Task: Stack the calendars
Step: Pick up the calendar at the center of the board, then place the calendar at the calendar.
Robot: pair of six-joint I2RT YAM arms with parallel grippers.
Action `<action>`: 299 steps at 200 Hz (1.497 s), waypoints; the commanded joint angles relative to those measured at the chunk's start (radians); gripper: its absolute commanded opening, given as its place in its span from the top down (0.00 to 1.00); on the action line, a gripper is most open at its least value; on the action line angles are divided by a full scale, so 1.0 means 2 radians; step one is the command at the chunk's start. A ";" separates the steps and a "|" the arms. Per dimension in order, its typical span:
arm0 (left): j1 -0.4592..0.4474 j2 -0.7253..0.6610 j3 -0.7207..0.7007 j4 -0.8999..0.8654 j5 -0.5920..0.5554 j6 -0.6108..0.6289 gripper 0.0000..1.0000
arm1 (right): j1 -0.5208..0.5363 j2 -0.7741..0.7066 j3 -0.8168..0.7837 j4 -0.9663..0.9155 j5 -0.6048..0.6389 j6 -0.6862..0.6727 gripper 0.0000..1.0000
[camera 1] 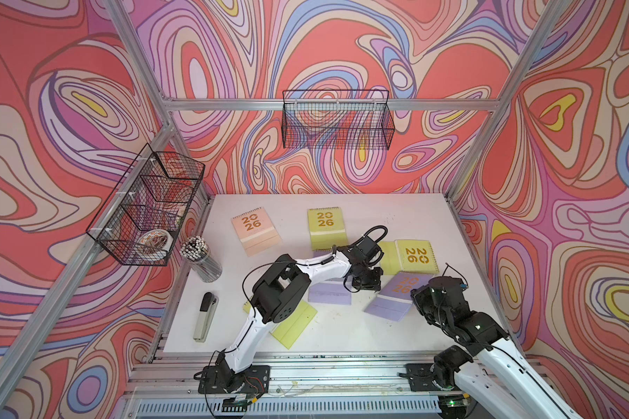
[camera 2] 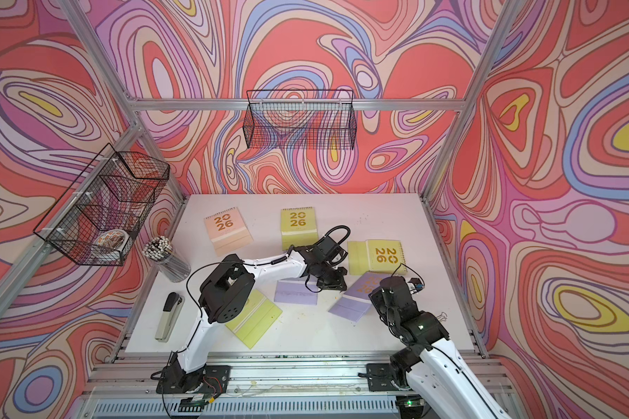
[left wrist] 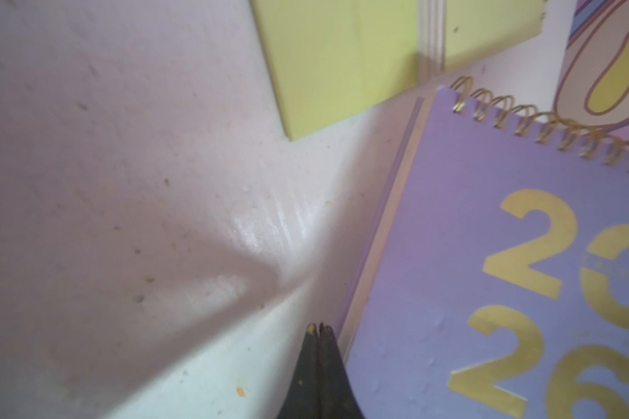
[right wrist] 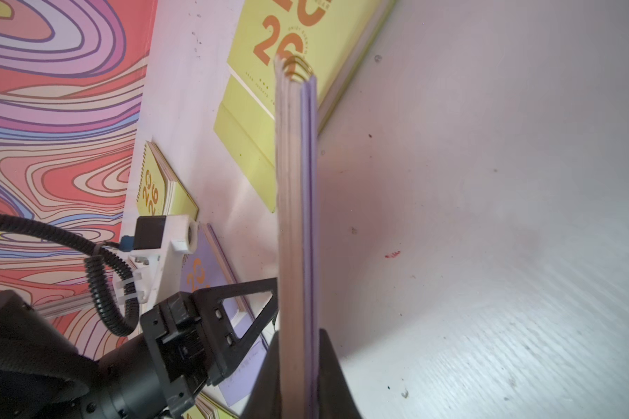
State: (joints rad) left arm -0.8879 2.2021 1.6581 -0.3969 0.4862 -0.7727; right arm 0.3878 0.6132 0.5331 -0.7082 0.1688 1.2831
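While the right jaws are clamping the likely light, stiff lavender spiral-bound calendar (right wrist: 296, 217) by its edge, the left jaws are sitting together.

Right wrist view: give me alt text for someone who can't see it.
The right end effector is shut on a lavender calendar, seen edge-on, gold spiral at its far end. Beyond it lime green calendars lie flat on the white table, and the left end effector sits by a second lavender calendar.

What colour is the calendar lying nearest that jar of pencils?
Peach pink: the calendar has gold 2026 digits, clearest in both top views.
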 commanded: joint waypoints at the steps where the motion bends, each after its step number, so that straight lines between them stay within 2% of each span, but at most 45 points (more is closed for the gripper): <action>1: 0.016 -0.055 -0.016 -0.001 -0.019 -0.008 1.00 | 0.001 0.022 0.043 0.011 0.011 -0.056 1.00; 40: 0.049 -0.125 -0.079 0.017 -0.047 -0.010 1.00 | 0.002 0.078 0.090 0.039 -0.007 -0.120 1.00; 69: 0.081 -0.177 -0.132 0.018 -0.062 -0.006 1.00 | 0.002 0.121 0.103 0.093 -0.040 -0.149 1.00; 95: 0.112 -0.220 -0.179 0.012 -0.070 0.001 1.00 | 0.002 0.161 0.106 0.162 -0.098 -0.181 1.00; 142: 0.156 -0.286 -0.252 0.003 -0.090 0.012 1.00 | 0.002 0.231 0.091 0.279 -0.181 -0.197 1.00; 210: 0.196 -0.319 -0.317 0.008 -0.102 0.016 1.00 | 0.002 0.332 0.075 0.424 -0.299 -0.191 1.00; 237: 0.215 -0.314 -0.337 0.017 -0.096 0.017 1.00 | 0.002 0.374 0.061 0.505 -0.337 -0.166 1.00; 299: 0.236 -0.286 -0.355 0.038 -0.082 0.025 1.00 | 0.004 0.465 0.037 0.653 -0.376 -0.107 1.00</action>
State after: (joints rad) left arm -0.4232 1.5970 0.9611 -0.3496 0.3115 -0.7330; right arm 0.3889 1.5028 0.6167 0.3923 -0.5224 1.0145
